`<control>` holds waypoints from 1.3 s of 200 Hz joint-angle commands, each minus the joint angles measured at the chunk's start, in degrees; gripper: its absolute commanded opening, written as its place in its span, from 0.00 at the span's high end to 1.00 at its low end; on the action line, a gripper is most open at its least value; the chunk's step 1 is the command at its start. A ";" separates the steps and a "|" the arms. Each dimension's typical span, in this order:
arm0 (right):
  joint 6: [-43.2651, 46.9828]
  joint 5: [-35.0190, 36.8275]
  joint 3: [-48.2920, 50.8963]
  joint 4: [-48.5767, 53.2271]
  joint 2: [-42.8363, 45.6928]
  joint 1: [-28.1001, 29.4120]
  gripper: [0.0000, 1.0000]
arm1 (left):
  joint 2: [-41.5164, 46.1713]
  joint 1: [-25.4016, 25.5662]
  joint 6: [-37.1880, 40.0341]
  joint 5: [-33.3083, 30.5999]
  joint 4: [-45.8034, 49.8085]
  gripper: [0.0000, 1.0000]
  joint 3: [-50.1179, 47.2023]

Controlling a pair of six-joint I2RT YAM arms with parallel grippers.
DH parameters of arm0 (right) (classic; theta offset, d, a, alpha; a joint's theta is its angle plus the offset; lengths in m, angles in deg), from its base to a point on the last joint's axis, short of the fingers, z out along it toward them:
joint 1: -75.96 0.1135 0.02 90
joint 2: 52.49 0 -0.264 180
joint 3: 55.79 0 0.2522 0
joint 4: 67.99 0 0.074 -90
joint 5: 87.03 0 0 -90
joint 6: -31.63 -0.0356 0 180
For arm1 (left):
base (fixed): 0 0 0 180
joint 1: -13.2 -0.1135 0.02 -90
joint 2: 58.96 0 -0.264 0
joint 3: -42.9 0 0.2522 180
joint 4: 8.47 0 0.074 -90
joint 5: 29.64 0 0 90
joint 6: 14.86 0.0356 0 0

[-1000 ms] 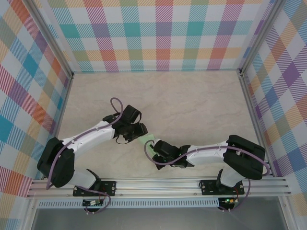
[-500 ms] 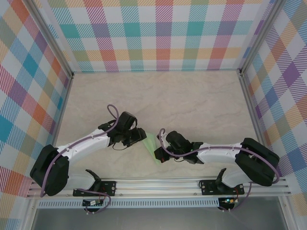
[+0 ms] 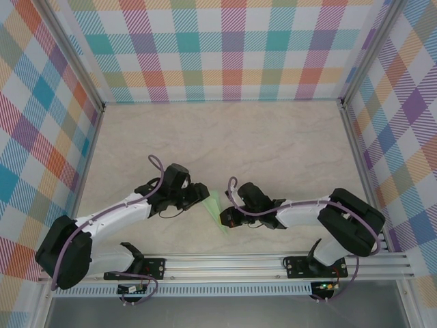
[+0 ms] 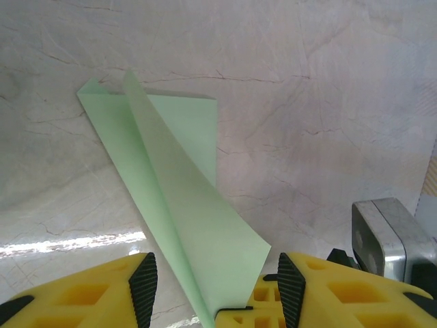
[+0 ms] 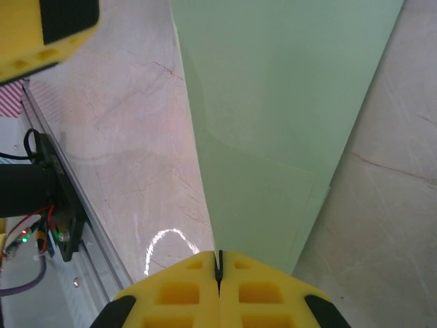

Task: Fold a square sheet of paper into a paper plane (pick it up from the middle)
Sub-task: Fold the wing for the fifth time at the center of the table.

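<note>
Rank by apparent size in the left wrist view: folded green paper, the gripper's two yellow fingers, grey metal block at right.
1. folded green paper
2. yellow fingers: the pair look alike; both cropped and nearest the camera, so unsure
3. grey metal block, also cropped

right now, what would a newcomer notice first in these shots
The folded pale-green paper, one flap lifted, sits near the middle front of the marble tabletop between both arms. The right end effector is shut on its edge; the left end effector stands open above the paper. Bright plaid walls ring the table.
</note>
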 commanded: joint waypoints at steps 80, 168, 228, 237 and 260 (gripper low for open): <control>-4.28 -8.17 -0.54 -5.69 -7.61 -3.16 0.98 | 0.56 -0.63 0.50 4.35 -12.21 0.49 -4.78; -7.85 -11.80 1.50 -11.78 -8.53 -5.64 0.98 | -3.48 -0.46 0.76 7.27 -20.24 0.49 -5.99; -11.98 -13.45 2.80 -19.11 -10.71 -7.03 0.96 | -7.79 0.16 0.46 8.19 -25.90 0.48 -5.37; -12.73 -14.16 2.91 -20.62 -11.43 -7.22 0.96 | -8.48 0.18 0.48 8.21 -26.45 0.48 -5.08; -13.76 -14.99 2.98 -22.54 -13.01 -7.88 0.96 | -9.81 0.38 0.41 8.57 -27.29 0.48 -4.44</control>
